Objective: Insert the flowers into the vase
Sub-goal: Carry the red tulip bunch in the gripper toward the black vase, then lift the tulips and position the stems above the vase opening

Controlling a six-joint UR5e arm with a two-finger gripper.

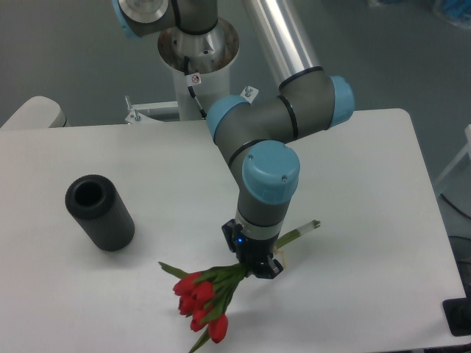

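Down near the front of the white desk (353,176), the robot's small black hand (259,266) was pinched shut on the bunch of red tulips with green leaves and pale green stems (204,298). It held them around the stems, just past the leaves, toward the stem ends. The red buds hung toward the front edge of the desk, and the pale stem ends poked out behind the hand to the right. The flowers were lifted off the desk.

My guess was that the picking-up step was in hand, and the putting-in step was not yet done. For the next move, the hand would need to turn the bunch so the stem ends pointed down, and carry it over to the left.

Farther back on the left stood the dull black, thick-walled round vase (98,212), well apart from the flowers. Its round hole faced up and it held nothing. The hole looked about as wide as the bunch, so the stems would have to line up well.

Bare desk lay between the two, so the way looked open. The buds were close to the front edge.

Behind it all rose the grey and blue robot arm (271,140).
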